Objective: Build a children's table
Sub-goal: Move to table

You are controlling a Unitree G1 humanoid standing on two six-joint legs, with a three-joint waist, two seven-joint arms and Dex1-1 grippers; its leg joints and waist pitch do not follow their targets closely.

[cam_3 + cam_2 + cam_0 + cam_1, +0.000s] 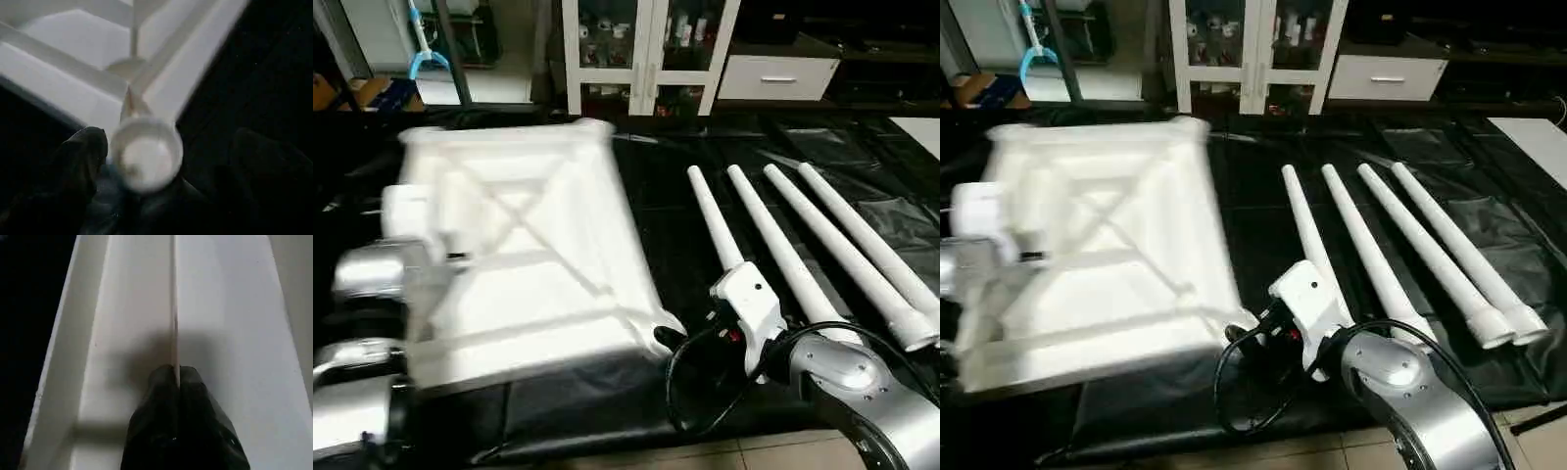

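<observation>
Overhead and wrist views of an unassembled children's table. The white plastic tabletop (524,245) lies underside up on the black-covered work surface (666,225), at the robot's left, its X-shaped ribs and raised rim facing the camera. Four tapered white tube legs (1386,245) lie side by side on the same surface to the right of the tabletop, apart from it, wide ends toward the robot and narrow ends pointing away.

Left gripper (175,374): the two black fingers are pressed together on a thin upright rib (174,308) of the tabletop's underside, pinching it between them. In the head views the left arm reaches the tabletop at its left edge.

Right gripper (166,161): the black fingers (80,156) stand spread wide, one on each side of a round corner socket (146,154) of the tabletop; whether either finger touches the socket cannot be told, and nothing is clamped. In the head views this gripper's white housing (749,299) sits just beside the tabletop's near right corner, close to the wide end of the nearest leg.

Background: a white glass-fronted cabinet (646,49) and a white drawer unit (778,73) behind the work surface
</observation>
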